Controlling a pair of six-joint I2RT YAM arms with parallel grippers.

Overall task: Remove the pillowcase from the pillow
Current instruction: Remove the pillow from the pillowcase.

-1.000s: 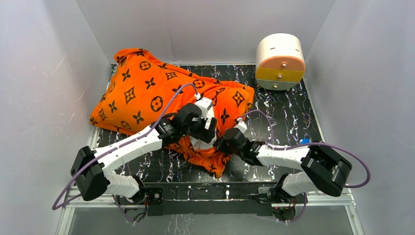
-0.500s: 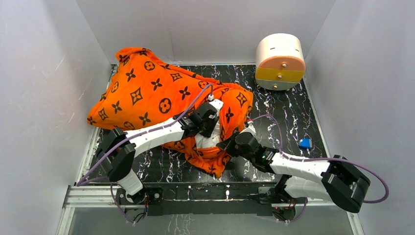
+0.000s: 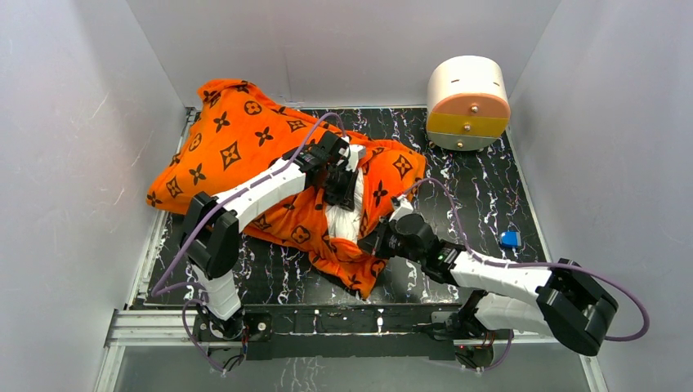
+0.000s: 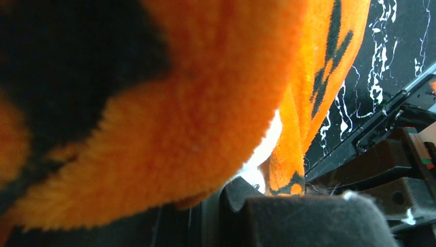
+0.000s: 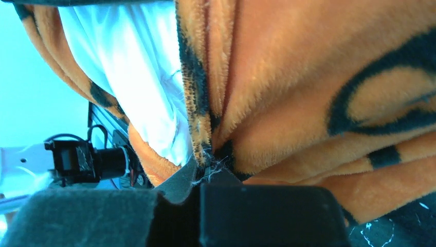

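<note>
The orange pillowcase (image 3: 237, 155) with dark brown motifs lies across the left and middle of the table. Its open end faces me, and a strip of the white pillow (image 3: 343, 220) shows there. My left gripper (image 3: 337, 194) reaches into that opening and is shut, with its tips at the white pillow (image 4: 267, 144). Orange plush (image 4: 154, 103) drapes over the left gripper (image 4: 218, 198) and hides most of the pinch. My right gripper (image 3: 377, 242) is shut on the pillowcase's hem at the opening's right side. The right wrist view shows that gripper (image 5: 200, 180), the pillowcase (image 5: 308, 77) and the pillow (image 5: 144, 77).
A round white box (image 3: 467, 102) with orange and yellow drawers stands at the back right. A small blue object (image 3: 510, 238) lies on the black marbled table (image 3: 482, 196) at the right. Grey walls close in the left, back and right sides.
My left gripper has pushed farther from its base into the opening and gone from open to shut. More white pillow shows. The right gripper has kept its hold on the hem.
</note>
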